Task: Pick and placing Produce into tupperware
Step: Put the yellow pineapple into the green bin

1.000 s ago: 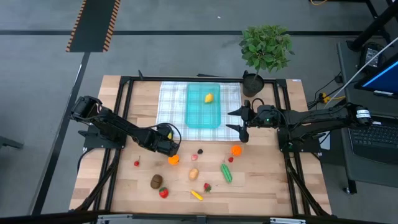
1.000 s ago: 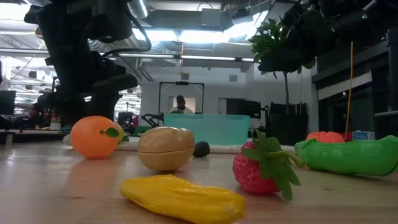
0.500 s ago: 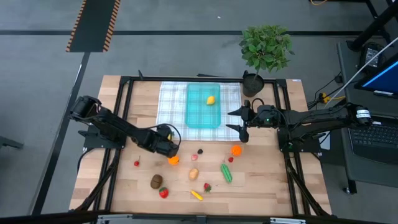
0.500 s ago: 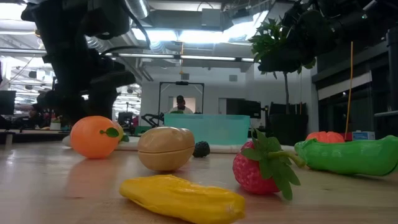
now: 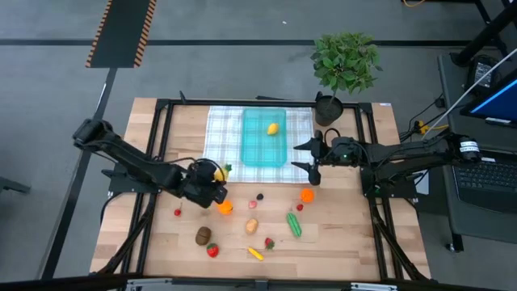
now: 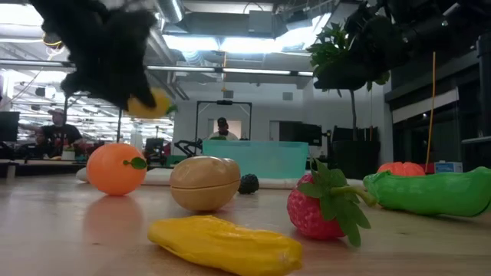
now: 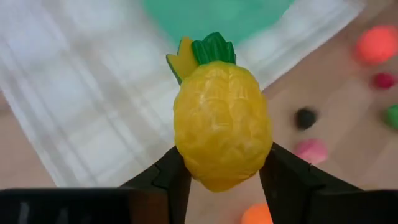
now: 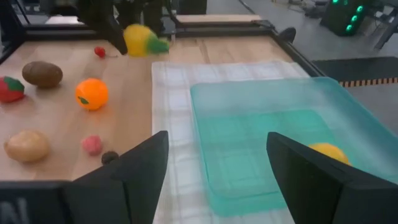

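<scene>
Left of centre in the high view, the left gripper clamps a yellow pineapple above the checked cloth's lower-left corner. Centre-top, the tupperware holds one lemon, lots of floor free; the right gripper hangs spread at its right rim.

A yellow pineapple is being held above the cloth's edge. A lemon is lying in the teal tupperware. Other produce is being left scattered on the wood.

The left gripper has lifted its yellow toy pineapple off the table, above the orange.
</scene>
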Motion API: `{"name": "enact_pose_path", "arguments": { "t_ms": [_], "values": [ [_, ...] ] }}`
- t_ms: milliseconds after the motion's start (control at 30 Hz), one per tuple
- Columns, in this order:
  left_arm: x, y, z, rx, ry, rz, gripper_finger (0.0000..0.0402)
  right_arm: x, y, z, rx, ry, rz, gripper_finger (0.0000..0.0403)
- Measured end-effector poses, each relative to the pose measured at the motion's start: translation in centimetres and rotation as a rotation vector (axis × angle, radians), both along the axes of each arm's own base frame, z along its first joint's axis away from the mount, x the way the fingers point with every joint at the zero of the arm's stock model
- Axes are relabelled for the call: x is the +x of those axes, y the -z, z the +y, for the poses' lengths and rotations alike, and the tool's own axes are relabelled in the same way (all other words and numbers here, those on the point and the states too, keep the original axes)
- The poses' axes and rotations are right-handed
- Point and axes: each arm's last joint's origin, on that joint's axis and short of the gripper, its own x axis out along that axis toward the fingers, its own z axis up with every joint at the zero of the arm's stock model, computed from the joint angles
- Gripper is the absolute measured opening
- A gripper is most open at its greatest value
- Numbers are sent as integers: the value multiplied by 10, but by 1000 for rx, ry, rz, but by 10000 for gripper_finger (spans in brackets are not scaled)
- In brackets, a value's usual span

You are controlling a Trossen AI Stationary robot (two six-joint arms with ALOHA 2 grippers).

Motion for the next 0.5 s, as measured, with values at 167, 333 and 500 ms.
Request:
{"name": "enact_pose_path", "arguments": {
  "t_ms": [167, 333, 500],
  "values": [
    [-12, -23, -5, 155, 56, -109, 158, 1, -2, 0, 1, -2, -17, 273],
    [-17, -37, -12, 281, 162, -153, 150, 1, -4, 2, 1, -10, -44, 273],
    [-16, -42, -14, 389, 215, -146, 157, 3, -8, 4, 0, -25, -82, 273]
  ]
}}
